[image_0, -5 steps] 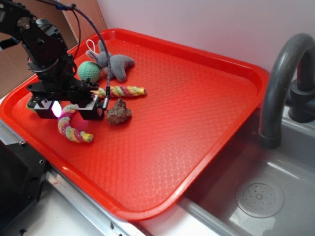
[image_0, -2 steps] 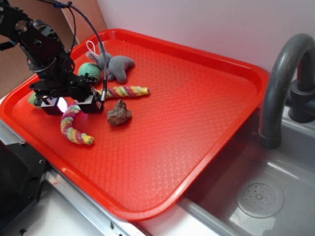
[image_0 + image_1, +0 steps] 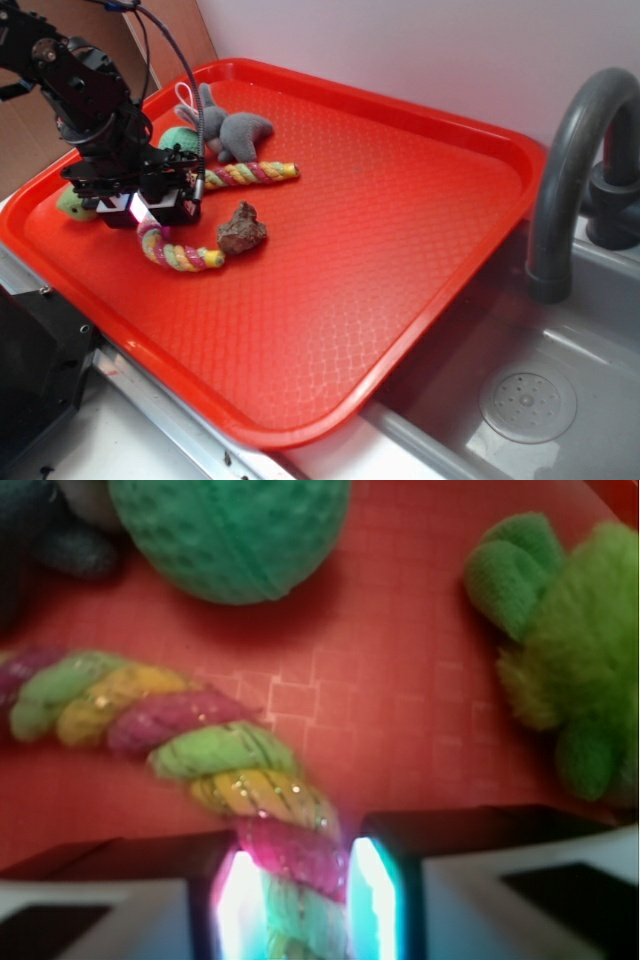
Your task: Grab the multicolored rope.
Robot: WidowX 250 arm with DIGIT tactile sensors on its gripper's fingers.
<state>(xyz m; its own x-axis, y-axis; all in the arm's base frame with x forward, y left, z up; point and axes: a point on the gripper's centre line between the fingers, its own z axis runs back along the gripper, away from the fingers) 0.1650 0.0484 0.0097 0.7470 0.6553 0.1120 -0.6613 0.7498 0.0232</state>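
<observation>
a red textured plastic tray (image 3: 400, 230) lies on a counter beside a grey metal sink (image 3: 560, 400), with a dark grey curved faucet (image 3: 570, 170) to its right and a pale wall behind. the black robot gripper (image 3: 148, 208) is low over the tray's left part. its fingers (image 3: 375, 900) are clamped on the thick twisted rope of pink, yellow and pale green strands (image 3: 185, 255); the wrist view shows the rope (image 3: 200, 750) pinched between two lit pads at the bottom edge, a pink strand filling the gap. one end of the rope sticks out below the gripper and curves rightward on the tray, ending just beside a brown lumpy rock-like object (image 3: 241, 229). the other stretch of rope runs from behind the gripper to the right (image 3: 250, 173), flat on the tray. a teal knitted ball (image 3: 180, 138) sits behind the gripper, partly hidden by the arm, next to a grey plush toy (image 3: 237, 132). a green fuzzy plush toy (image 3: 73, 204) lies to the left of the gripper, near the tray's rim; in the wrist view it (image 3: 570, 670) is well apart from the rope.
</observation>
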